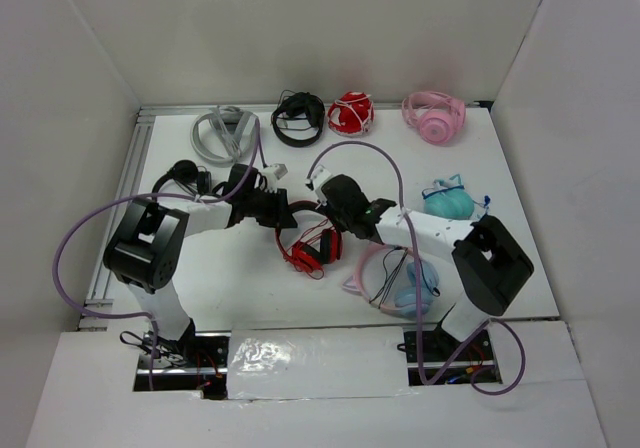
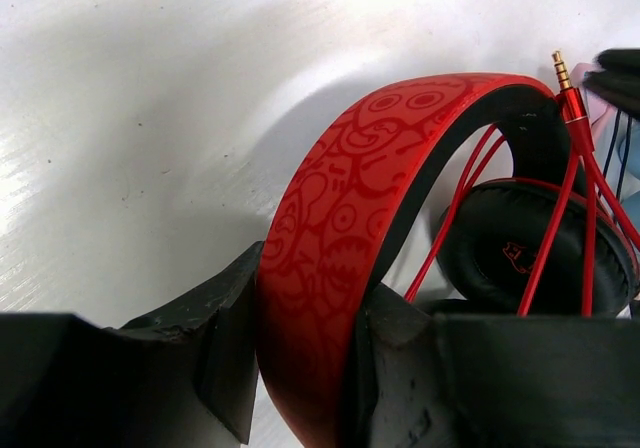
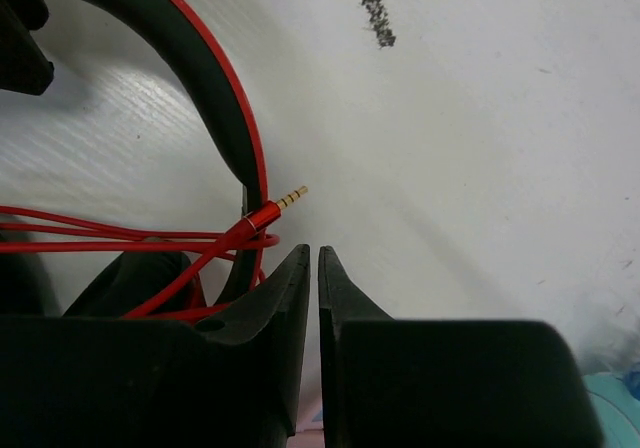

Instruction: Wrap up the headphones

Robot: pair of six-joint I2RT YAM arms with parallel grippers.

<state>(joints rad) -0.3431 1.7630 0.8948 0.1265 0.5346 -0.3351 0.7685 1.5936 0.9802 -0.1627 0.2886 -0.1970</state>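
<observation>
The red headphones lie mid-table between both arms. My left gripper is shut on the patterned red headband, one finger on each side of it. A black ear pad sits behind, with the thin red cable looped across it several times. The gold-tipped plug sticks up free. My right gripper hangs just right of the headband. Its jaws are shut to a sliver with nothing between them. The plug lies just left of its tips, over the cable loops.
Along the back edge sit grey headphones, black headphones, a red bundle with white cord and pink headphones. A teal set and a pink-and-blue set lie by the right arm. White walls enclose the table.
</observation>
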